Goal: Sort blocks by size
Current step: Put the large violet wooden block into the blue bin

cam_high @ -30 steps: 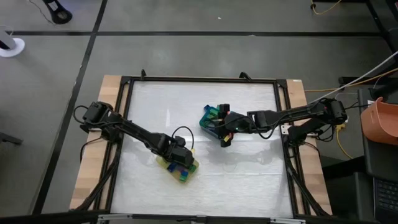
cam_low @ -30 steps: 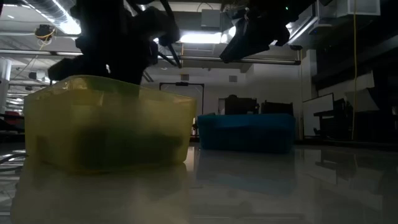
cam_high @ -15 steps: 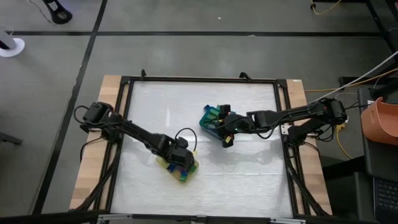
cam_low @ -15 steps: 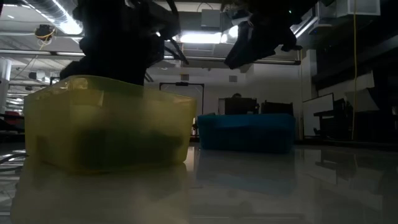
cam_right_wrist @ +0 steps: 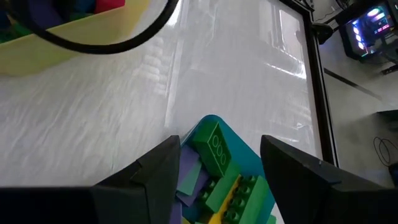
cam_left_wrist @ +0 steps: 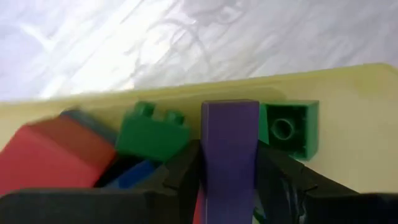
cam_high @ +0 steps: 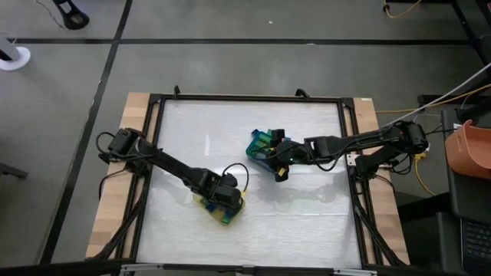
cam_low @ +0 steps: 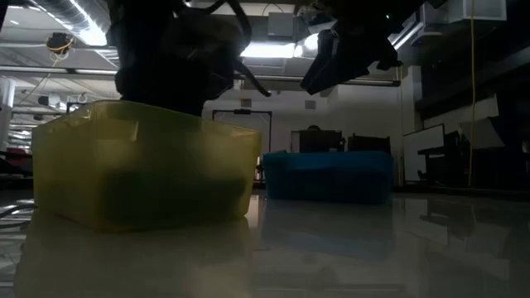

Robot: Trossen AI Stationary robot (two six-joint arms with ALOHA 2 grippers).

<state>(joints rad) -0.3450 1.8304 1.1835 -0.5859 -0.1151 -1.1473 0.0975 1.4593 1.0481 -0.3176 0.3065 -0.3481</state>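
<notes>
White table [cam_high: 307, 222], left claw [cam_left_wrist: 229, 180] gripping purple block [cam_left_wrist: 229, 143] lengthwise over yellow tray [cam_left_wrist: 348, 124]

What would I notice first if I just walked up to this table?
Probably the left gripper low over the yellow tray near the table's front, shut on a purple block, with green and red blocks beneath it. Then the right gripper, open above the teal-blue tray of blocks near the middle.
</notes>
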